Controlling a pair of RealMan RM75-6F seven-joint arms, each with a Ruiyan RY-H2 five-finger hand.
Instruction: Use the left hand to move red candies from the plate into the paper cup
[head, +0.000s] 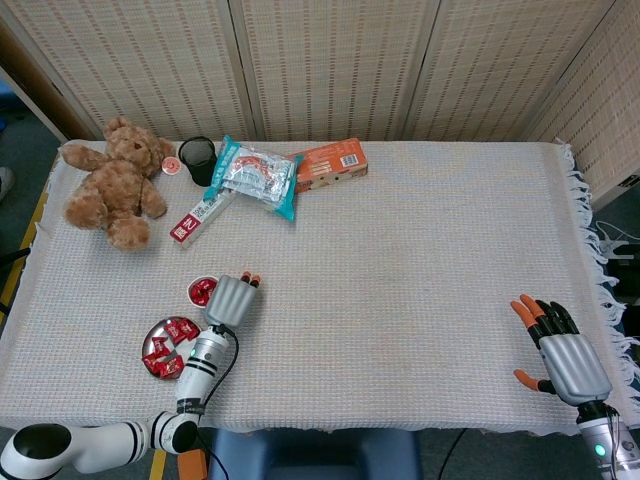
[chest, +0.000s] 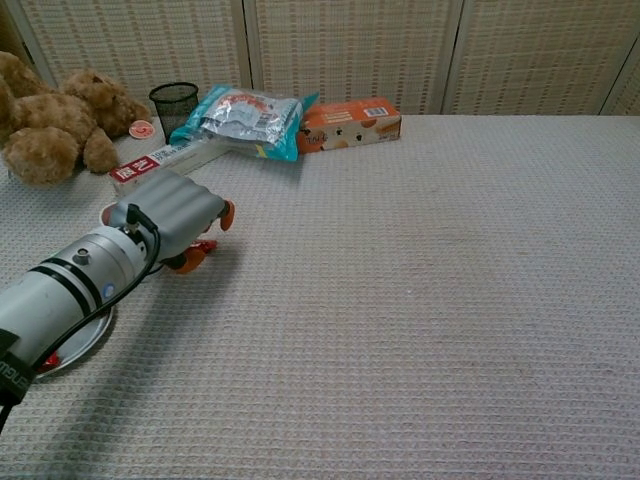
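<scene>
The left hand (head: 231, 299) is down near the table's front left corner, fingers curled; whether it is pinching a candy, I cannot tell. The paper cup (head: 203, 291) is sitting just to its left, the plate (head: 152, 347) of red candies (head: 176, 330) nearer the front edge.

I have the left hand (head: 231, 299) low over the table, palm down, fingers curled under. My right hand (head: 560, 355) is held above the table, fingers spread apart.

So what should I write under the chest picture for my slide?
Robot's left hand reaches over the cloth beside a stray red candy, with the plate to its left.
</scene>
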